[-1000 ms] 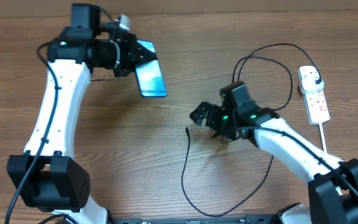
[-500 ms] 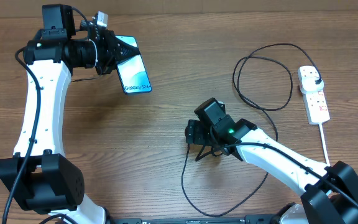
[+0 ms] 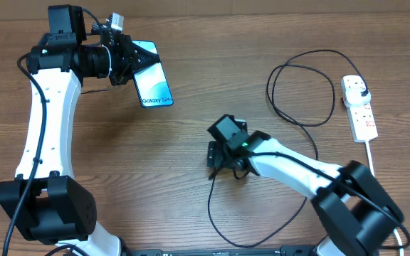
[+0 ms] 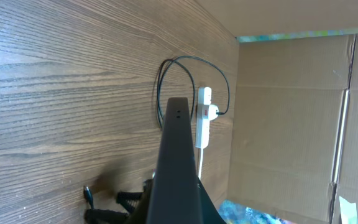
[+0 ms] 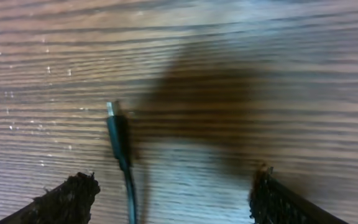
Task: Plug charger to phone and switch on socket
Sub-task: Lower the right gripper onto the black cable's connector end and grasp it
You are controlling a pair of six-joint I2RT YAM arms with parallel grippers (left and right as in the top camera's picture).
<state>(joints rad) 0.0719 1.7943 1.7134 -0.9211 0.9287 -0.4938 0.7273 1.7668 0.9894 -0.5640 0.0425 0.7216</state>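
My left gripper (image 3: pixel 128 62) is shut on the phone (image 3: pixel 153 84) and holds it tilted above the table at the back left, cyan screen up. In the left wrist view the phone (image 4: pixel 176 155) shows edge-on as a dark slab. The charger's black cable (image 3: pixel 212 206) loops across the table to its plug (image 3: pixel 361 89) in the white socket (image 3: pixel 362 117) at the far right. My right gripper (image 3: pixel 213 158) is open low over the cable's connector tip (image 5: pixel 113 111), which lies between the fingers (image 5: pixel 166 199), nearer the left one. The socket also shows in the left wrist view (image 4: pixel 202 121).
The cable makes a wide loop (image 3: pixel 301 85) at the back right and a long curve (image 3: pixel 262 238) near the front edge. The socket's white cord (image 3: pixel 371 160) runs toward the front right. A cardboard wall (image 4: pixel 291 112) stands beyond the table.
My right gripper has moved left and come down over the connector tip. My left arm swung left with the phone a second ago and has stayed still since.
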